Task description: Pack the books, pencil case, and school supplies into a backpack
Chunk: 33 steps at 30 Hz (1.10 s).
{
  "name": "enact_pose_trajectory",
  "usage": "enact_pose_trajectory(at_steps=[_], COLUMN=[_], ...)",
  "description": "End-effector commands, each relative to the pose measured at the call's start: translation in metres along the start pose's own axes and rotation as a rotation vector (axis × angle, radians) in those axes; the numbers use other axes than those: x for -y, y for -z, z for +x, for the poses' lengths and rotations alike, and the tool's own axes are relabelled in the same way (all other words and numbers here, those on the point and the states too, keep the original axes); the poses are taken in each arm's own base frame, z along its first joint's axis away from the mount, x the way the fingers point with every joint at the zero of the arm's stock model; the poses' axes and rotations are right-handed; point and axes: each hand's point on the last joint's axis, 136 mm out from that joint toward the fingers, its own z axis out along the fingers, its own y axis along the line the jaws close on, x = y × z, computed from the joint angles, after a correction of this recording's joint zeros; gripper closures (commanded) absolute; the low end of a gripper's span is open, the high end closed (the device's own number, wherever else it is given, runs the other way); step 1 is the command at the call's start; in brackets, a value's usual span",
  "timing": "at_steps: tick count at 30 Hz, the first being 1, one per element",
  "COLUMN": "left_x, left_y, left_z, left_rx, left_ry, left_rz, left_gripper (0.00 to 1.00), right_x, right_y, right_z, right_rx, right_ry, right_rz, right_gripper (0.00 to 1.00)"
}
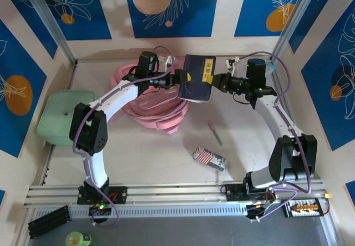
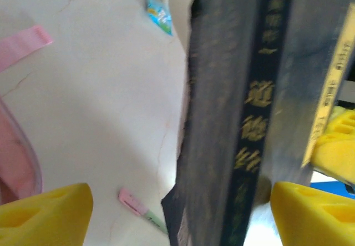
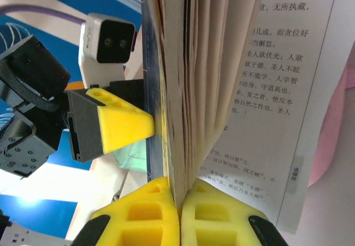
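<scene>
**Over the table, one book between two arms**

Just beside the pink backpack (image 1: 150,110), a navy book (image 1: 198,76) hangs in the air. The right gripper (image 3: 179,193) is clamped on a bunch of its pages, probably to steady it for a handover. The left gripper (image 2: 183,201) straddles the spine with its jaws spread. The book sits nearer one finger and is not yet pinched.

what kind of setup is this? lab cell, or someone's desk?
Most likely a lab robot cell, not a lived-in room: a tabletop boxed in by an aluminium frame and blue leaf-print wall panels, with the left arm and right arm bolted to a rail at the near edge.
</scene>
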Motion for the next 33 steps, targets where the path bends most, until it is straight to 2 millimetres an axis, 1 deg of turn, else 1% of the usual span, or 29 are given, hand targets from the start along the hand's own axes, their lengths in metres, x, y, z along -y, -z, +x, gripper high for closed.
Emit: enact_pose_trajectory(at_steps=[1, 4, 8, 9, 10, 12, 14, 15, 18, 20, 22, 26, 29, 31, 33], left_x=[0.034, 0.035, 0.034, 0.034, 0.034, 0.031, 0.027, 0.023, 0.014, 0.004, -0.001, -0.003, -0.004, -0.007, -0.009], left_y=[0.011, 0.013, 0.022, 0.025, 0.029, 0.036, 0.047, 0.054, 0.074, 0.087, 0.098, 0.116, 0.121, 0.123, 0.125], left_z=[-0.010, -0.012, -0.021, -0.023, -0.026, -0.032, -0.041, -0.047, -0.064, -0.076, -0.087, -0.104, -0.108, -0.109, -0.108], left_rx=[0.028, 0.036, 0.075, 0.087, 0.099, 0.130, 0.171, 0.198, 0.290, 0.378, 0.464, 0.614, 0.671, 0.696, 0.708], left_ry=[-0.048, -0.036, -0.014, -0.008, -0.002, 0.012, 0.025, 0.034, 0.077, 0.132, 0.187, 0.281, 0.342, 0.373, 0.396], left_rz=[0.110, 0.126, 0.144, 0.152, 0.154, 0.150, 0.129, 0.112, 0.063, 0.024, 0.011, 0.053, 0.093, 0.110, 0.118], left_gripper=[0.26, 0.45, 0.76, 0.84, 0.91, 1.00, 1.00, 1.00, 1.00, 1.00, 1.00, 1.00, 1.00, 1.00, 1.00], right_x=[-0.021, -0.018, -0.006, -0.002, 0.003, 0.016, 0.024, 0.026, 0.026, 0.024, 0.017, -0.008, -0.030, -0.042, -0.048], right_y=[-0.006, -0.011, -0.014, -0.014, -0.014, -0.009, -0.003, -0.001, -0.001, -0.007, -0.017, -0.044, -0.065, -0.079, -0.093], right_z=[-0.003, -0.003, -0.007, -0.008, -0.009, -0.015, -0.020, -0.019, -0.014, -0.008, -0.003, 0.003, 0.004, 0.003, 0.002], right_rx=[-0.039, -0.061, -0.061, -0.054, -0.041, 0.017, 0.084, 0.113, 0.182, 0.208, 0.228, 0.229, 0.221, 0.212, 0.209], right_ry=[0.057, 0.047, 0.007, -0.006, -0.020, -0.062, -0.107, -0.133, -0.229, -0.298, -0.348, -0.413, -0.414, -0.415, -0.429], right_rz=[-0.081, -0.081, -0.050, -0.034, -0.010, 0.064, 0.108, 0.107, 0.086, 0.064, 0.028, -0.048, -0.106, -0.136, -0.160], right_gripper=[1.00, 1.00, 1.00, 0.94, 0.85, 0.61, 0.40, 0.32, 0.21, 0.17, 0.14, 0.10, 0.07, 0.06, 0.06])
